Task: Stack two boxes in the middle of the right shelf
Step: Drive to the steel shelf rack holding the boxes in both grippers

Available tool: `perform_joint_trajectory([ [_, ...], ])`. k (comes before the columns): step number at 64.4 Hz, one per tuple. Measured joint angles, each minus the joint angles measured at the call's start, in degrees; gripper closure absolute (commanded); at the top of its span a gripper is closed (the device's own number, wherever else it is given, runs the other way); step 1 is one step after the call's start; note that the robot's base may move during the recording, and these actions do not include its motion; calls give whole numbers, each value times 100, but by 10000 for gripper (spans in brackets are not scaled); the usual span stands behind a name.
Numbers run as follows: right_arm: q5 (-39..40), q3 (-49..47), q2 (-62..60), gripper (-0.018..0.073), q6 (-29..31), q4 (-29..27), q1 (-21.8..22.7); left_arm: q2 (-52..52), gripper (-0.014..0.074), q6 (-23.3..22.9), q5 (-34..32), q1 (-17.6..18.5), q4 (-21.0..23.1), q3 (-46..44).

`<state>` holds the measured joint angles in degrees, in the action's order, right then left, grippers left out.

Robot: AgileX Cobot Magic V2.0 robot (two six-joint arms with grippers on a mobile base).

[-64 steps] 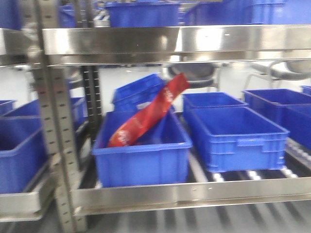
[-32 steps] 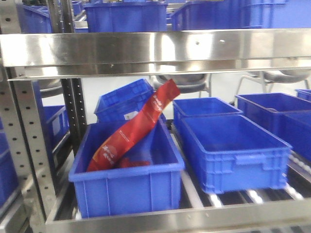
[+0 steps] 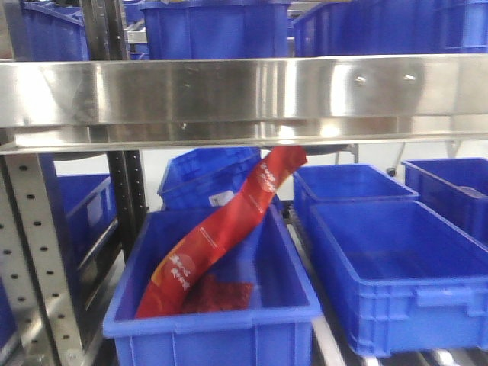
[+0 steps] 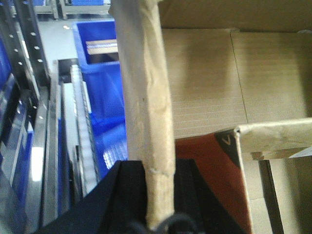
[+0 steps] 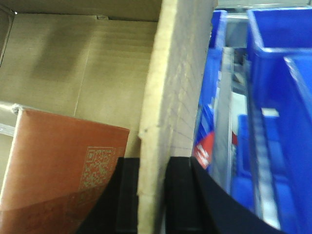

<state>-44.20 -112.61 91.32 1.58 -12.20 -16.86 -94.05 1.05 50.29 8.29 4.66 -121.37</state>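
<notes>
Left jaws are clamped on a brown cardboard box wall running up mid-frame. Right jaws are clamped on a second cardboard wall, orange-red printed box at lower left. Steel shelf rail is seen across upper frame, over a blue bin.

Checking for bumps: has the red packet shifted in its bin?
No. The red packet still leans from the blue bin's front left toward its back right corner.
</notes>
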Motion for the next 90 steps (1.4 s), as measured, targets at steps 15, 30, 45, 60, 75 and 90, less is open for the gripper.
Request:
perform_joint_trajectory([
  [15,0,0,0,712,0,0,0,0,707,0,0,0,0,0],
  [30,0,0,0,712,0,0,0,0,707,0,0,0,0,0],
  [45,0,0,0,712,0,0,0,0,707,0,0,0,0,0],
  [60,0,0,0,712,10,3,0,0,707,0,0,0,32,0],
  [75,0,0,0,712,10,14,0,0,707,0,0,11,47,0],
  [90,0,0,0,712,10,17,0,0,707,10,0,11,47,0],
])
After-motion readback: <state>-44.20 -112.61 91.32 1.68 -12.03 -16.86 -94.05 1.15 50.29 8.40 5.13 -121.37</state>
